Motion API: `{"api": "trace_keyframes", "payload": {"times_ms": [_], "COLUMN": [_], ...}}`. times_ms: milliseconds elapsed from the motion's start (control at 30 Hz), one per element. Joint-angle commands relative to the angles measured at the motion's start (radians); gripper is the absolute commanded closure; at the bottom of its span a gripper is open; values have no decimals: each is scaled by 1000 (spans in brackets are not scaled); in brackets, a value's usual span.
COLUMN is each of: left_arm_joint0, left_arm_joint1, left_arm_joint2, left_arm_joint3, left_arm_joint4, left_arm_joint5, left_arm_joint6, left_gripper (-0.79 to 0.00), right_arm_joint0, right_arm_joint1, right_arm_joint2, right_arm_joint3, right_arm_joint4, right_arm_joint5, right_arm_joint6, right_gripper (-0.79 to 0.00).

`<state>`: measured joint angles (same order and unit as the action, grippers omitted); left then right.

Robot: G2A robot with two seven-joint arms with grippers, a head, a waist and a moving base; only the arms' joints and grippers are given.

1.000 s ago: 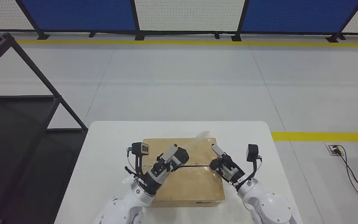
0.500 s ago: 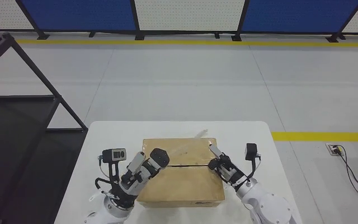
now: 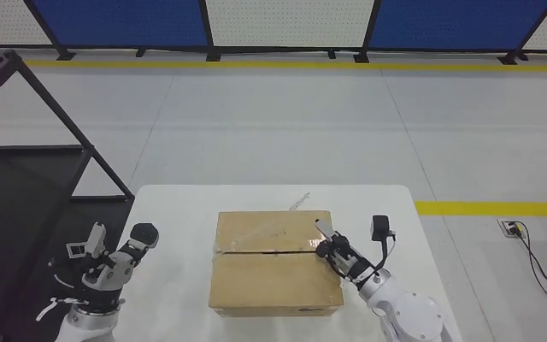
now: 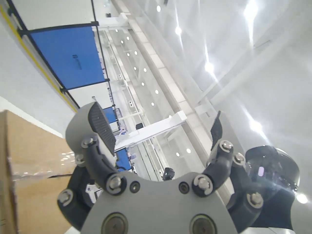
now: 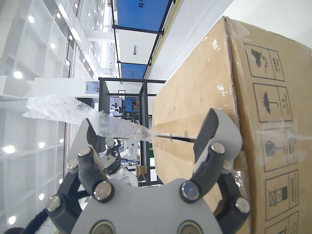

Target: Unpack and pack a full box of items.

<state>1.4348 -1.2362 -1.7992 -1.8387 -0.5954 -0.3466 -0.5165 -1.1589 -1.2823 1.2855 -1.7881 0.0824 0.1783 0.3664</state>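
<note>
Right fingers point(image 5: 207, 132) gape at the shut box point(image 5: 195, 86), its contents hidden.

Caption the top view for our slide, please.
Right gripper at the cardboard box seam, left gripper near the table edge.

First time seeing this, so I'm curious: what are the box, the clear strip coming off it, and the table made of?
Box: brown cardboard, matte, with folded flaps and printed handling symbols. Strip: thin clear plastic, likely packing tape; it is crinkled and glossy. Table: smooth white top, perhaps laminate or painted board; the look leaves that open.
</note>
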Motion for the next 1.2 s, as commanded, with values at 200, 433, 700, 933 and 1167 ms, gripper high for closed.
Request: {"api": "trace_keyframes", "payload": {"times_ms": [200,433,700,933,1167], "left_arm_joint0": [-47,-117,-157,-199,-234], "left_arm_joint1": [32,51,54,53,54], "left_arm_joint2": [-49,-27,50,125,187], "left_arm_joint3": [119,188,193,203,229], "left_arm_joint4": [-21,20,47,104,174], "left_arm_joint5": [229,301,302,297,307], "left_arm_joint6": [-303,-444,-424,-355,-308], "left_gripper": [-785,-785,-785,-785,-785], "right_arm_joint0": [36,41,31,30,19], "right_arm_joint1": [-3,-5,-5,-6,-4], "right_arm_joint2": [-21,-27,-29,-32,-37], "right_arm_joint3": [29,36,34,33,19], "right_arm_joint4": [-1,3,-7,-8,-34], "right_arm_joint5": [30,37,17,9,-18], "right_arm_joint6": [10,7,9,7,17], "right_gripper": [-785,-785,-785,-785,-785]}}
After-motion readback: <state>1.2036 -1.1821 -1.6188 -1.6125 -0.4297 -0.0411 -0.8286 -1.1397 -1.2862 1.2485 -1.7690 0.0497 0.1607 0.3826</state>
